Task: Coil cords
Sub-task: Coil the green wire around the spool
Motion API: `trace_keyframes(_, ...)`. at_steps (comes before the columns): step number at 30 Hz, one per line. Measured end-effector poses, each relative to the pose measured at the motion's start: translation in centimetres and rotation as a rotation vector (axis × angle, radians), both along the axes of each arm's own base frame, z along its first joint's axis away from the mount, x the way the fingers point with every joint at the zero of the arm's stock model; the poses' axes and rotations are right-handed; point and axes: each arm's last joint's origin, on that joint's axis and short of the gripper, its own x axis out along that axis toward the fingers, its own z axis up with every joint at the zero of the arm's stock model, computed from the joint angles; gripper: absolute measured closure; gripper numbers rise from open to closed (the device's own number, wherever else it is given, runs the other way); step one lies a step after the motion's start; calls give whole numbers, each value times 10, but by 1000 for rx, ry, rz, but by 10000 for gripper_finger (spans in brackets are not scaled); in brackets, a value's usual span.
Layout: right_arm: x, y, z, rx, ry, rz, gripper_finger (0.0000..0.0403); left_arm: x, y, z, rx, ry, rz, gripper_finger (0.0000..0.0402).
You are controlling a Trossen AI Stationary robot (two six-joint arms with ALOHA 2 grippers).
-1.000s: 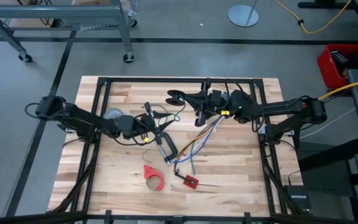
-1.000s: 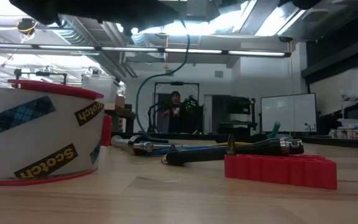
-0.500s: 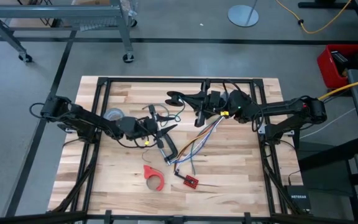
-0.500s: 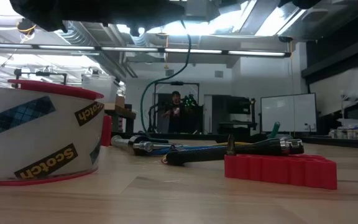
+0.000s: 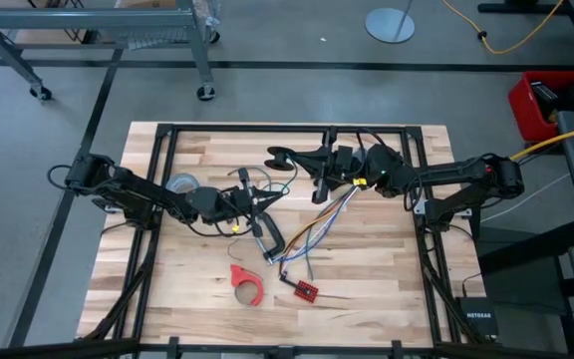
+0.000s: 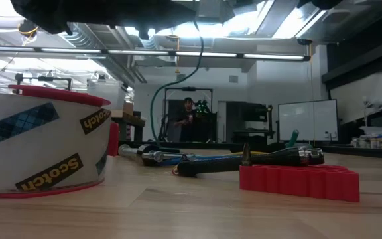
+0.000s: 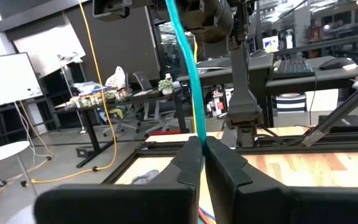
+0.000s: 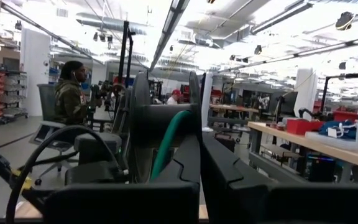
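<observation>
Above the table's middle far part, the thin green cord (image 7: 188, 68) runs slanting between my two grippers. In the low view the cord (image 6: 199, 56) hangs in an arc from above. My left gripper (image 5: 260, 199) (image 7: 202, 146) is shut on the green tail. Farther back, my right gripper (image 5: 289, 158) (image 8: 197, 149) is shut at the cord's flat black round coil (image 8: 140, 124) (image 5: 278, 156). The coil stands on edge just beyond its fingertips. My left gripper pinches the green tail (image 7: 197, 134) between its two fingertips. The fingers lie across the cord, which rises from them toward my right gripper, clear of the table and nearly straight. My right gripper is shut on the coil's near rim (image 8: 194, 124); its own fingers hide the exact place. The coil is held on edge, clear of the table. The green tail (image 8: 166, 140) leaves it beside one finger.
Below the grippers lie a multicoloured wire bundle (image 5: 319, 221) joined to a small red board (image 5: 305, 290), a black clamp-like tool (image 5: 267, 236), a red plastic piece (image 5: 248, 283) and a grey tape roll (image 5: 180, 183). A large tape roll (image 6: 38, 143) stands close in the low view.
My left gripper has hardly moved. In the low view the cord's hanging arc has shifted a little. My right gripper has kept still with the coil.
</observation>
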Motion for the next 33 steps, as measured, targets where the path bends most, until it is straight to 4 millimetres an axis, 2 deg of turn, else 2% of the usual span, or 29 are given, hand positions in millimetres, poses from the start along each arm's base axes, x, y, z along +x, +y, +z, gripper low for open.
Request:
trace_keyframes(6, -1, 0, -7, 9, 111, 0, 403, -2, 3, -2, -32, 34, 106, 399)
trace_keyframes(15, -26, -1, 0, 44, 269, -84, 403, -23, 7, 7, -75, 160, 241, 401)
trace_keyframes(21, -30, -2, -15, 100, 435, -136, 403, -37, 11, 18, -67, 188, 292, 401)
trace_keyframes(26, -23, -3, -33, 132, 539, -165, 403, -45, 20, 31, -95, 122, 333, 401)
trace_keyframes(33, -4, -5, -59, 134, 623, -171, 403, -45, 28, 33, -157, 91, 281, 401)
